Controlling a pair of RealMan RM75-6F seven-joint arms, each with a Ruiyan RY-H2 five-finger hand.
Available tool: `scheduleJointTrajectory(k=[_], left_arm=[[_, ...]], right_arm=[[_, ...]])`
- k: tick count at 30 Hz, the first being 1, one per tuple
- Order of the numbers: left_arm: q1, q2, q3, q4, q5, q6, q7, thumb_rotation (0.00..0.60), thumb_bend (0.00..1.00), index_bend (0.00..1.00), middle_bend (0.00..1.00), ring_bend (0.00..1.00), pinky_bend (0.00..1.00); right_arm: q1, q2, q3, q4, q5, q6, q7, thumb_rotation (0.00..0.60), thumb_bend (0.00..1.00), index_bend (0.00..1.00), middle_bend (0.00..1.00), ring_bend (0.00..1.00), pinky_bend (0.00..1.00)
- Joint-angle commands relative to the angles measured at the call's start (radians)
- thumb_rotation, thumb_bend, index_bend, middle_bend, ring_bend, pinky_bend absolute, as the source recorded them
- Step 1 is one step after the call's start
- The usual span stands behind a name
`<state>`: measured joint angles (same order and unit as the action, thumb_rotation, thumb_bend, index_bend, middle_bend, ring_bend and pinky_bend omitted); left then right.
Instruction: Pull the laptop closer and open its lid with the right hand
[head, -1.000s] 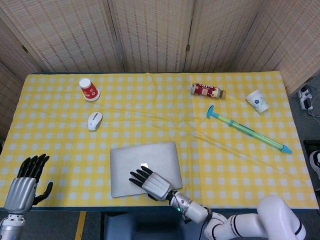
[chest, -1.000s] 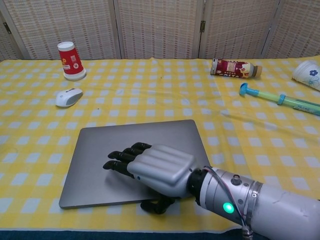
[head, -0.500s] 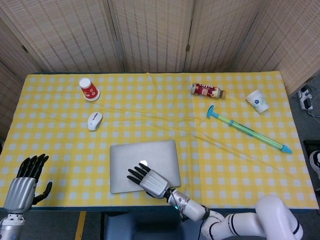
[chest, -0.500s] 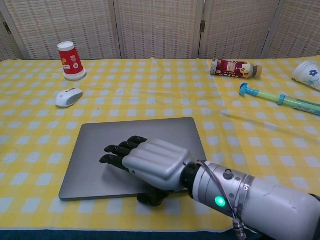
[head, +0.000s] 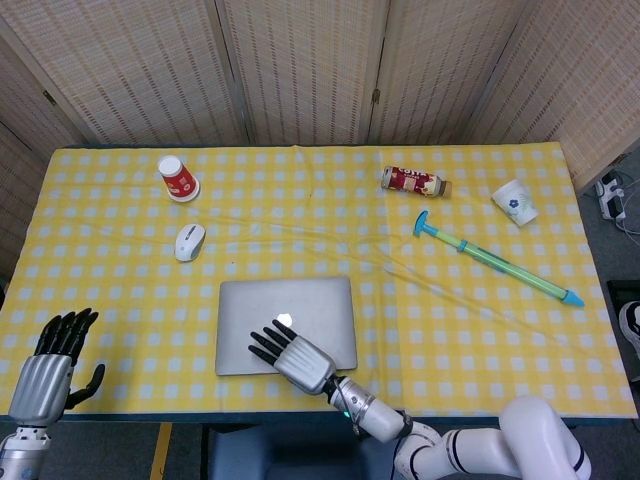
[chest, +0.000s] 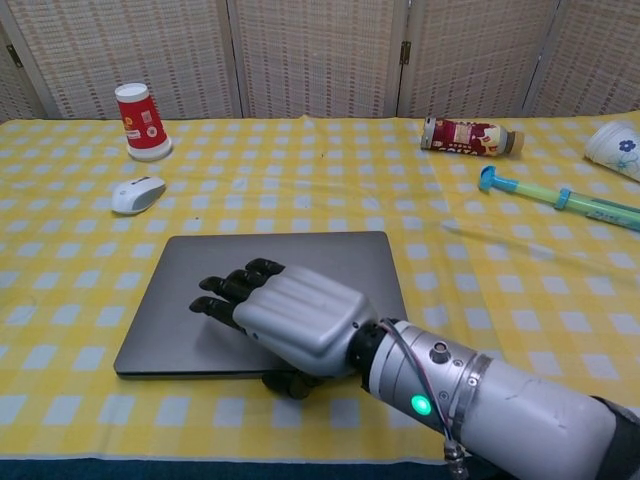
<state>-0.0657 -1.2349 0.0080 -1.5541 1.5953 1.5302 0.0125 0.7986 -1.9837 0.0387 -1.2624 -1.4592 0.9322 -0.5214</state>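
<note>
Your table (head: 120, 330) has bare checked cloth at 3 and 9 o'clock of the single laptop (head: 300, 305), which lies closed near the front edge at 6 o'clock. Your right hand (head: 290, 355) rests palm-down on its lid, fingers extended flat, gripping nothing. Only the head view shows your left hand (head: 48, 375), at 8 o'clock above the table's front-left corner, released with fingers spread. Two cups: red (head: 178, 178) at 11, white (head: 514, 201) at 2. One bottle (head: 414, 181), one mouse (head: 189, 241).
</note>
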Motion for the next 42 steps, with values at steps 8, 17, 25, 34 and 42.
scheduleJointTrajectory(k=[8,17,25,34,42], left_arm=[[-0.006,-0.003,0.002,0.011,0.007,-0.005,-0.010,0.600,0.47,0.06,0.10,0.02,0.00],[-0.038,-0.008,0.017,0.020,0.044,-0.043,-0.028,0.600,0.47,0.08,0.10,0.02,0.00],[-0.075,0.002,0.056,0.005,0.045,-0.147,-0.050,0.600,0.47,0.13,0.11,0.06,0.00],[-0.143,-0.010,0.089,0.024,0.076,-0.264,-0.116,0.600,0.49,0.12,0.13,0.07,0.00],[-0.259,-0.060,0.086,0.058,0.096,-0.412,-0.164,0.600,0.65,0.07,0.10,0.03,0.00]], right_arm=[[-0.005,-0.033,0.017,0.059,-0.032,0.040,-0.001,0.600,0.61,0.00,0.00,0.00,0.00],[0.010,-0.032,0.071,0.050,-0.022,0.049,-0.063,0.600,0.61,0.00,0.00,0.00,0.00],[0.035,-0.027,0.127,0.018,0.011,0.043,-0.155,0.600,0.62,0.00,0.00,0.00,0.00],[0.063,-0.033,0.178,0.001,0.063,0.031,-0.226,0.600,0.62,0.00,0.00,0.00,0.00],[0.074,-0.038,0.182,0.008,0.088,0.034,-0.252,0.600,0.62,0.00,0.00,0.00,0.00]])
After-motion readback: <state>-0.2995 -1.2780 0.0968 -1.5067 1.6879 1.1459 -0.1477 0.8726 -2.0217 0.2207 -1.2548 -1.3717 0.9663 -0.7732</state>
